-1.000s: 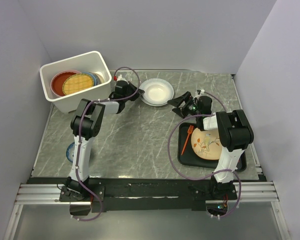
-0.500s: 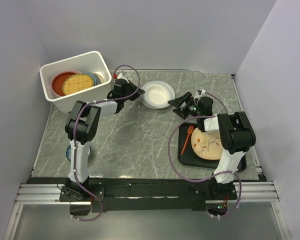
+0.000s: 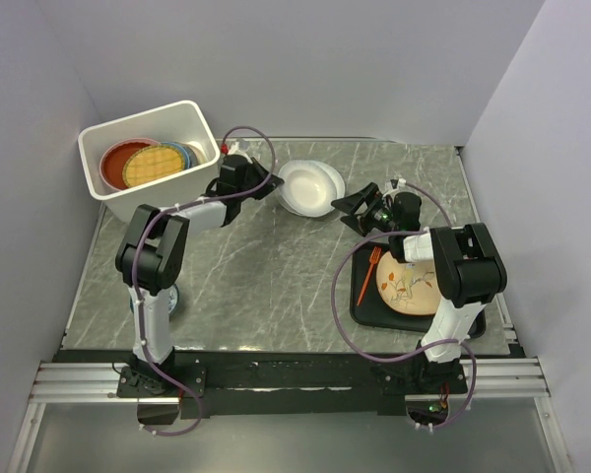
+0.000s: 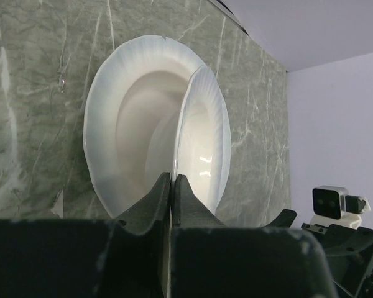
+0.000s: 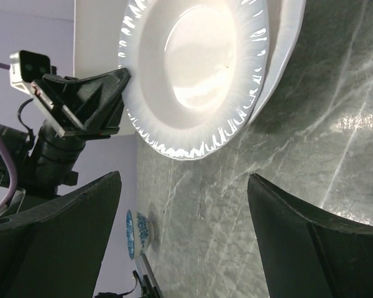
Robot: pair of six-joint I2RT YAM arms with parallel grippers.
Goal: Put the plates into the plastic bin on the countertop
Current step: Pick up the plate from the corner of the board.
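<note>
left jaws clamped on upper white plate [image 4: 205, 139] | right jaws apart | plate now tipped off lower plate [image 4: 121, 124], ready for plastic bin [image 3: 167, 193]

White links [image 3: 150, 313], black joints [image 3: 465, 261], purple cables [image 3: 338, 296], with black left end effector [image 4: 172, 186] and right end effector [image 5: 185, 181].

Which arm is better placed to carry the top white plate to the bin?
Left. The left pincer is shut on the rim of the top white plate, and the bin sits on its side; the right pincer hangs open.
</note>
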